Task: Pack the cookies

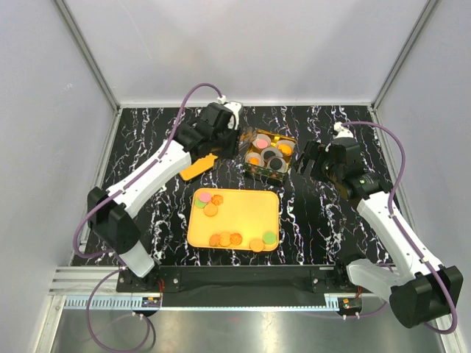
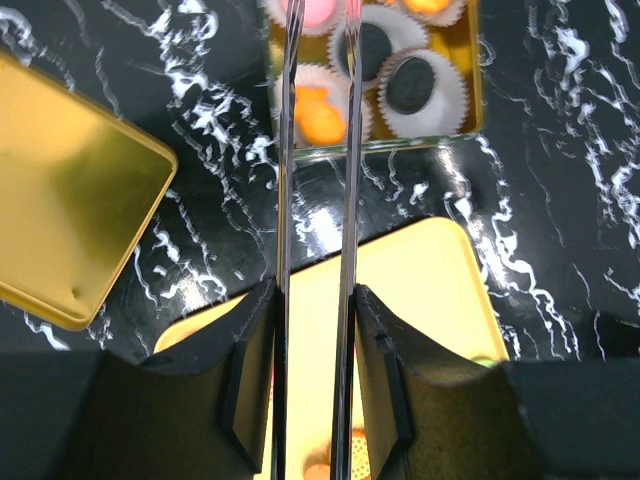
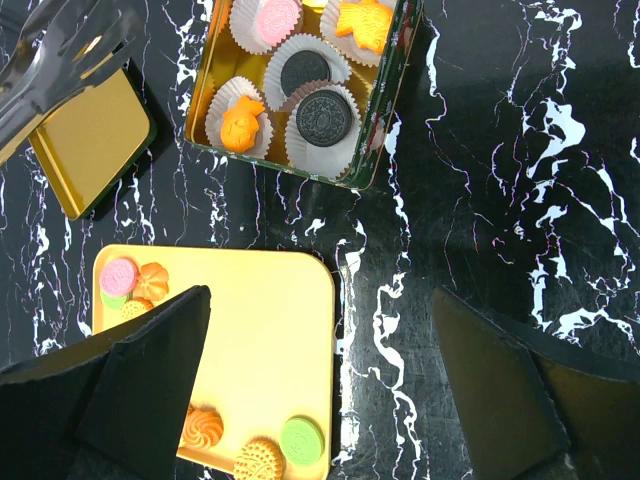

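Two lots of cookies (image 3: 120, 272) show. Some sit in paper cups (image 3: 292, 140) inside the tin (image 3: 392, 100) at the far side. The loose ones lie on the tray (image 1: 246, 213), a cluster at its far-left corner and a row along its near edge.

Our left claw (image 2: 315, 345) pinches a pair of tongs (image 2: 284, 180), whose long axis points far-right toward the tin. The loose cookies lie to the near side of the tips, so we judge the next pick calls for drawing the tips toward the near edge. The far-left cluster is the closest.

Our right claw (image 3: 320, 300) hangs spread wide and empty just right of the tin, farther from that cluster.

The left wrist view cuts off the tong tips. The right wrist view shows them left of the tin, above the lid (image 2: 70, 200), with no cookie that we can make out between them. Only the top view shows the whole tray.
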{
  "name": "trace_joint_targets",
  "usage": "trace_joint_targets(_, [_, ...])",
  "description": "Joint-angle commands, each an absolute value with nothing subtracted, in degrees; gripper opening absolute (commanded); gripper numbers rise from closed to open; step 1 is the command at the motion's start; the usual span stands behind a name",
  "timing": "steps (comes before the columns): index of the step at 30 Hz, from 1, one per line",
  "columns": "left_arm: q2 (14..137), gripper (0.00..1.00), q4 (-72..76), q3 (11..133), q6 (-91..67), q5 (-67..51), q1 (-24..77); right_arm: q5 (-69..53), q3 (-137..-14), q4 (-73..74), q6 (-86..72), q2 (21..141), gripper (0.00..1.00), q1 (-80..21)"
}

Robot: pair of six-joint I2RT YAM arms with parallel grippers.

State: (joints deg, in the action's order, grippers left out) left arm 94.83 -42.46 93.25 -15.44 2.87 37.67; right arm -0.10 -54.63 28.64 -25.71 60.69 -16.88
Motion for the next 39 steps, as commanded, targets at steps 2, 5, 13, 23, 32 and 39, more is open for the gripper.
trace_joint_targets(2, [88.61,0.38,-38.06,86.43,-20.47,7.56,31.31,0.18,-55.81,28.12,-25.23,59.59,1.0,-17.23])
trace_joint_targets(5, [84.03,0.39,-35.08,78.35,-24.16,8.09,22.61,0.18,-55.72,27.95,-25.23,59.33,1.0,-17.23])
trace_joint_targets(13, [78.74,0.4,-26.29,62.59,-31.63,7.12,2.14,-3.16,-54.67,26.28,-25.84,59.85,1.0,-17.23])
trace_joint_targets(23, [88.15,0.42,-25.4,60.03,-31.12,6.15,-5.27,-3.87,-53.88,25.49,-25.75,58.8,1.0,-17.23])
trace_joint_targets(32, [96.76,0.53,-28.04,60.73,-30.67,8.53,-6.42,-4.48,-53.97,25.49,-25.66,58.62,1.0,-17.14])
trace_joint_targets(39, [97.48,0.77,-28.56,60.47,-30.06,9.49,-6.33,-3.78,-53.96,26.1,-25.49,58.18,1.0,-17.23])
